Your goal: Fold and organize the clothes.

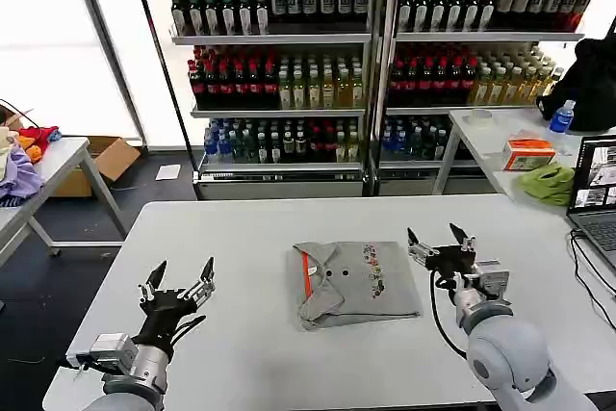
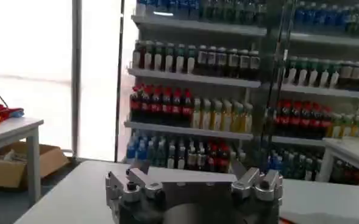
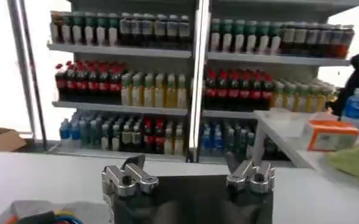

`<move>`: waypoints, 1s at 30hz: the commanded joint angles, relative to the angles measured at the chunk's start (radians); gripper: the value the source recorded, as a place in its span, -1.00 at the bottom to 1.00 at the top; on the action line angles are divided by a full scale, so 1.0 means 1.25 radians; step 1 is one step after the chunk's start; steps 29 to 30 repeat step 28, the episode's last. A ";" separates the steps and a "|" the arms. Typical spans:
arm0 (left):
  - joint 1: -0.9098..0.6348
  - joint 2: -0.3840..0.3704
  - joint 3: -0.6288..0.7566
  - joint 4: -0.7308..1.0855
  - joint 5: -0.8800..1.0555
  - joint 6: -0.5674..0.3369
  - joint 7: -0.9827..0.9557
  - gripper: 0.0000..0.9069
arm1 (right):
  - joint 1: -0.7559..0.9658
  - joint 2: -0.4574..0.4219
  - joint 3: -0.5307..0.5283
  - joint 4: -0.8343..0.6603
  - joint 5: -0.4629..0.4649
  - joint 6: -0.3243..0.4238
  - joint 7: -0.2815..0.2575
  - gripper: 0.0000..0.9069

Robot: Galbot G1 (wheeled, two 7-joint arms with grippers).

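Shirt (image 1: 356, 281), folded, lies on the bench (image 1: 250, 334) between the left end effector (image 1: 180, 275) and right end effector (image 1: 438, 237), both spread wide, holding nothing, with bare bench between them and it.

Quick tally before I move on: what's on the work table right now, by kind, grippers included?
Folded grey shirt with orange-red collar lining: 1
Open grippers above the table: 2, the left gripper and the right gripper, one on each side of the shirt
Total: 3
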 commanded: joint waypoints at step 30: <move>-0.010 -0.004 0.001 0.001 0.044 -0.026 0.051 1.00 | -0.102 0.054 0.113 0.059 -0.044 0.009 0.011 1.00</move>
